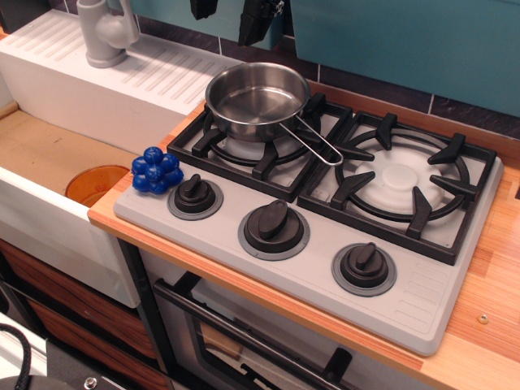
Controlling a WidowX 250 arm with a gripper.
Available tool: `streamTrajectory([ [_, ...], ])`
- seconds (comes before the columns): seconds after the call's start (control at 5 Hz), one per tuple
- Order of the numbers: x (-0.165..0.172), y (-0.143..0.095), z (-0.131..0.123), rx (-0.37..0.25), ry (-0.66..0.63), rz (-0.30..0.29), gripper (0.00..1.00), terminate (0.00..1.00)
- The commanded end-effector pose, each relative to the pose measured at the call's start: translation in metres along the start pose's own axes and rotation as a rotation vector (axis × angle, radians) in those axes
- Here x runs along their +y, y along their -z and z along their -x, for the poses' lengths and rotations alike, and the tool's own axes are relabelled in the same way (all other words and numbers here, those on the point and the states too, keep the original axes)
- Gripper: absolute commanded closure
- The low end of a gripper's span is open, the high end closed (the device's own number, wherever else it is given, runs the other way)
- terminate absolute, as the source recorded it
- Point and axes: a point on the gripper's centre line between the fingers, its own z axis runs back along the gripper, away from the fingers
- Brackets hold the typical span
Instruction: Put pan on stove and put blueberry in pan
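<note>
Half done: the saucepan [257,99] sits empty on the stove's [406,280] left burner; the blueberry [157,171] waits at its eight o'clock. Gripper [233,14] above, jaws seemingly apart, holding nothing.

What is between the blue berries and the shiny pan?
In this single view, only a black corner of the left burner grate lies between the blueberry and the pan.

Only the lower tips of the gripper [231,18] show, at the very top edge of the view. Two black fingers [255,23] hang downward with a clear gap between them, nothing held in that gap. The left one is a short stub; the right one reaches lower. The wrist and arm above are cut off.
</note>
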Motion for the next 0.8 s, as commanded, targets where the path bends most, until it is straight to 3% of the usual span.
streamTrajectory([
  [0.0,0.011,-0.034,0.054,-0.130,-0.067,-0.098,0.00,0.00],
  [0.6,0.000,0.002,0.088,-0.194,-0.125,-0.127,0.00,0.00],
])
